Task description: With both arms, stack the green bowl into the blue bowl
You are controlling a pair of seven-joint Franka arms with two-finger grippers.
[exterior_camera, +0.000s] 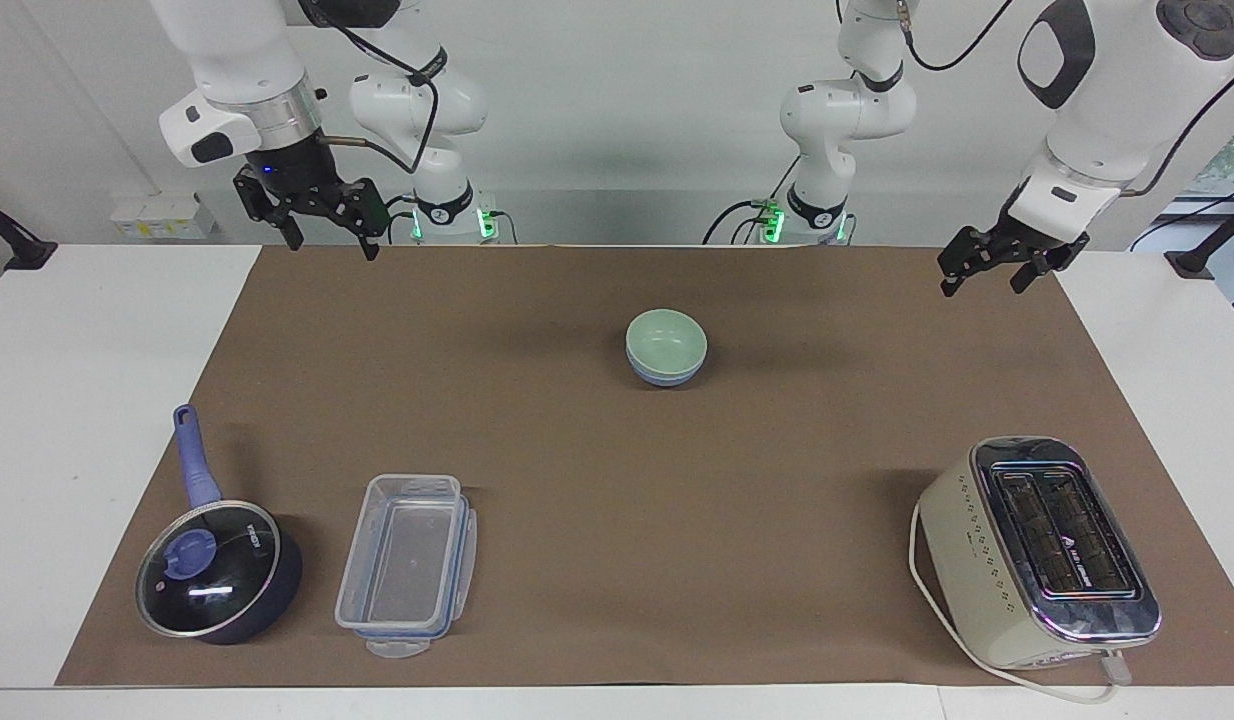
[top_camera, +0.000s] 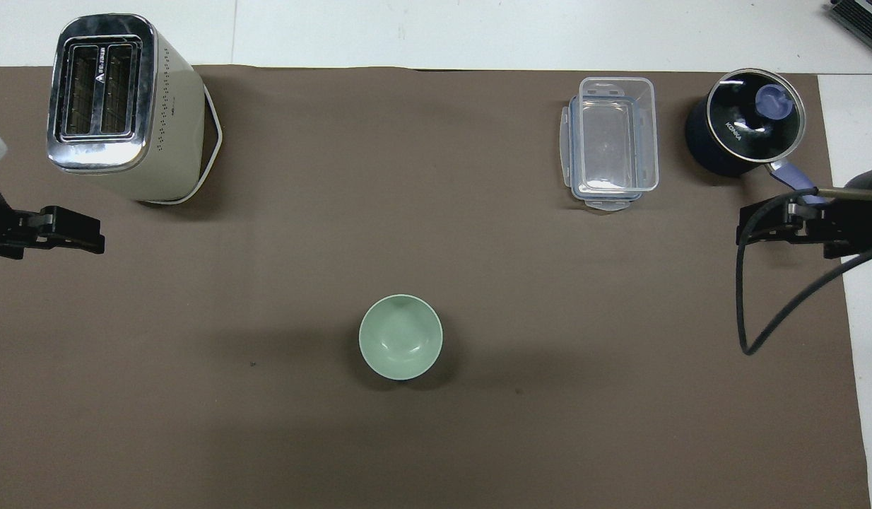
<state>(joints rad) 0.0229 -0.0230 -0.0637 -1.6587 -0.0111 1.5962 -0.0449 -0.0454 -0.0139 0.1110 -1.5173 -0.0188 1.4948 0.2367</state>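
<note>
**Robot lab w/ kitchen props**

Bare white walls; white table w/ brown mat; two white arms bolted at table edge, cables trailing, green status lights at bases; toaster, lidded saucepan, plastic container staged as props, not a working kitchen.

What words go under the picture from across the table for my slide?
Green bowl sits stacked in blue bowl; left gripper and right gripper hang open, empty.

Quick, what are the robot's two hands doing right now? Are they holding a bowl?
Left gripper: open, holding nothing, up over the mat's edge.
Right gripper: open, holding nothing, up over the mat's edge.
</note>
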